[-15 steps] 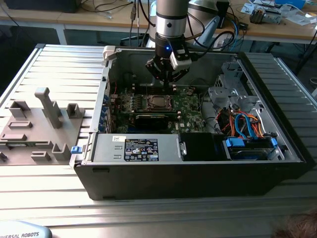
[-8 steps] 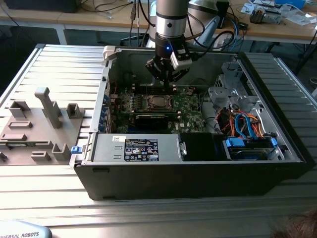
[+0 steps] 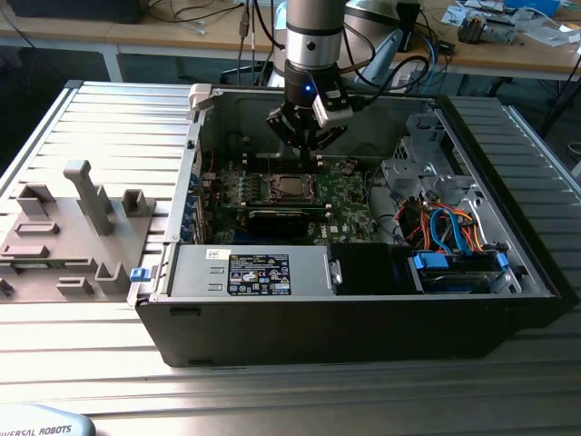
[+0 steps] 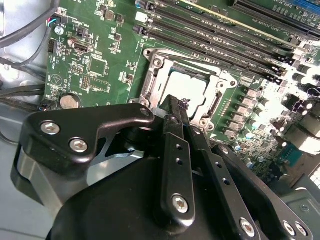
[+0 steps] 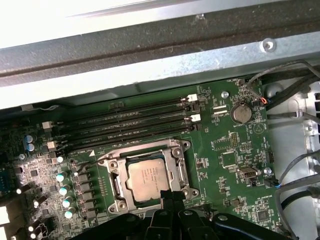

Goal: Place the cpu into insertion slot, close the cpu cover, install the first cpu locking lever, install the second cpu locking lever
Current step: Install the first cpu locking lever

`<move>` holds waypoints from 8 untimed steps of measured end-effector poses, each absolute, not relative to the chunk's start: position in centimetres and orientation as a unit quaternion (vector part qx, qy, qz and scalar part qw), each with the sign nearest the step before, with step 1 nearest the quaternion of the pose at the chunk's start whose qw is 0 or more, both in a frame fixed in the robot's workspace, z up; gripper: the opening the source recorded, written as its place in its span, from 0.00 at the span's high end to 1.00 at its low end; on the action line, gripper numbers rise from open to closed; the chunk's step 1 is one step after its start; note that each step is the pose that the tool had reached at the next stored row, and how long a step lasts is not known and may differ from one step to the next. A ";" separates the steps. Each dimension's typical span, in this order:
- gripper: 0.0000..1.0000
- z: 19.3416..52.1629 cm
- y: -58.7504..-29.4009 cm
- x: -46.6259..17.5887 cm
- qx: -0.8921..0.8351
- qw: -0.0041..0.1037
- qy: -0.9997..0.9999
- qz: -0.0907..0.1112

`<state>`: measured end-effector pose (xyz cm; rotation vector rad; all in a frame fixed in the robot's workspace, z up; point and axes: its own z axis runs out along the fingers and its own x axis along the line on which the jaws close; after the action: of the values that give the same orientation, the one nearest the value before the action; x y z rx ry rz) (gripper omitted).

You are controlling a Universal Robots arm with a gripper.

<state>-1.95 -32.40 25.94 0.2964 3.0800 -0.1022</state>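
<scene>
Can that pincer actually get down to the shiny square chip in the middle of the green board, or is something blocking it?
Probably yes. The pincer hangs just above the cpu, which sits in the insertion slot. The case is open on top, and in both wrist views nothing lies between the pincer and the chip.

The arm [image 3: 313,36] stands vertical, wrist pointing straight down, its black gripper [image 3: 310,143] hanging low with fingers [image 4: 176,150] pressed together.
</scene>
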 end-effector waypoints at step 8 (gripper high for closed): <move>0.89 25.9 -32.4 -1.9 0.087 0.015 0.996 -0.017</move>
<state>-1.94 -32.40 25.93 0.2699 3.1000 -0.0538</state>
